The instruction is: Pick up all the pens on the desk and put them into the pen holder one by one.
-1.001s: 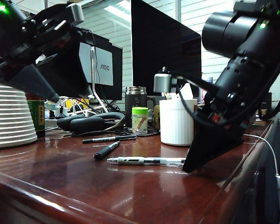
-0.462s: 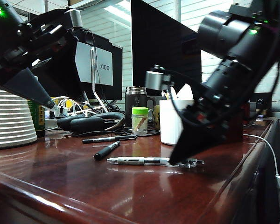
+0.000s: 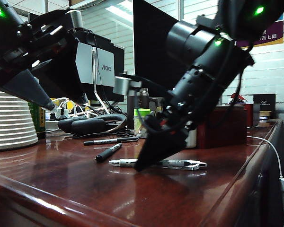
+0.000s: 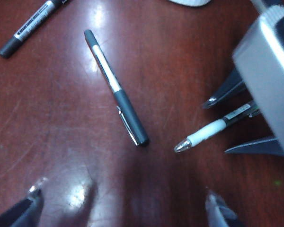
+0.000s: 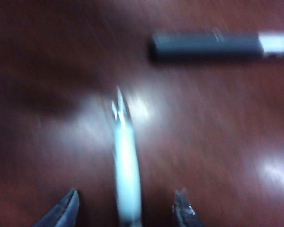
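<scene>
Right pincer (image 5: 125,208): spread, astride ballpoint (image 5: 127,179), tips low over worktop (image 3: 85,189) | ballpoint: flat, long axis running between the fingers, crossing their closing line | left pincer (image 4: 123,213): spread, raised, farther off; right arm nearer.

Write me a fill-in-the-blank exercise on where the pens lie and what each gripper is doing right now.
1. The right gripper is lowered over the clear-and-white ballpoint, its jaws ____ on either side of it.
2. The left gripper hangs open above the desk, holding ____.
3. The number of pens lying on the desk is ____.
4. Nearest the ballpoint lies one black pen; farther off lies the ____ black pen.

Missing words: open; nothing; three; other
</scene>
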Available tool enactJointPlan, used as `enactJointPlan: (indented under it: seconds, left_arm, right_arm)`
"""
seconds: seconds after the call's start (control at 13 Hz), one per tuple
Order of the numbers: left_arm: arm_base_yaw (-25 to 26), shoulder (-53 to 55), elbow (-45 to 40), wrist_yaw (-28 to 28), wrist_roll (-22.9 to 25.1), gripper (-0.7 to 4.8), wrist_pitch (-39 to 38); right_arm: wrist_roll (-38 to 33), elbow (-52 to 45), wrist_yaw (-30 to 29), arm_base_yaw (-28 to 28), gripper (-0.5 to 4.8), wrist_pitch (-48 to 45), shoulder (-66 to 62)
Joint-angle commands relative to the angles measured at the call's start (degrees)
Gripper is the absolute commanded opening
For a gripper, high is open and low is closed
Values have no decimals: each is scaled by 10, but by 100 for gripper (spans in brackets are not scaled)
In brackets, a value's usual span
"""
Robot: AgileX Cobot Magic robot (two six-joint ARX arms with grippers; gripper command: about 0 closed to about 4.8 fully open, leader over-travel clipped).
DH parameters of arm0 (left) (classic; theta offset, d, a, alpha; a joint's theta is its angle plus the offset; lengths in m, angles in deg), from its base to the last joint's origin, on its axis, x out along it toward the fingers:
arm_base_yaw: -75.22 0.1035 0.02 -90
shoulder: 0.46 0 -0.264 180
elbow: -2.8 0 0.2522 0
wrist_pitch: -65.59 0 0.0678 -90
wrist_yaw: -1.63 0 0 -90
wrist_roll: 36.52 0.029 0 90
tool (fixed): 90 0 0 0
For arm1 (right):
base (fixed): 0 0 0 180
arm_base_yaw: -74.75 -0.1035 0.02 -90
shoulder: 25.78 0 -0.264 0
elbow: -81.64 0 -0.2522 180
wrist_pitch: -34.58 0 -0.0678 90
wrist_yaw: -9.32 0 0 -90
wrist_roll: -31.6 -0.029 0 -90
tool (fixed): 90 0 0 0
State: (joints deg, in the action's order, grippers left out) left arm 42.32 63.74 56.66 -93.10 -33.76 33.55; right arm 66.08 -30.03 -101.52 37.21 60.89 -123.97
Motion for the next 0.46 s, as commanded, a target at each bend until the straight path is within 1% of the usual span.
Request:
enactJointPlan:
  seconds: [0.08,0.15,0.31,0.46]
  left_arm:
    - [0,-1,3,10,-2,461,-5]
    - [0,-1,3,10,-2,461,-5]
    - [0,-1,3,10,-2,461,-5]
    - [0,-1,3,10,-2,461,-4]
  right_arm:
    - [0,-2,18,-3,61,38,-10]
    - [0,-2,19,-2,0,44,-9]
    - [-7,0,20,-3,-6,29,-8]
    - [-66,20,17,-2,-6,-5,4]
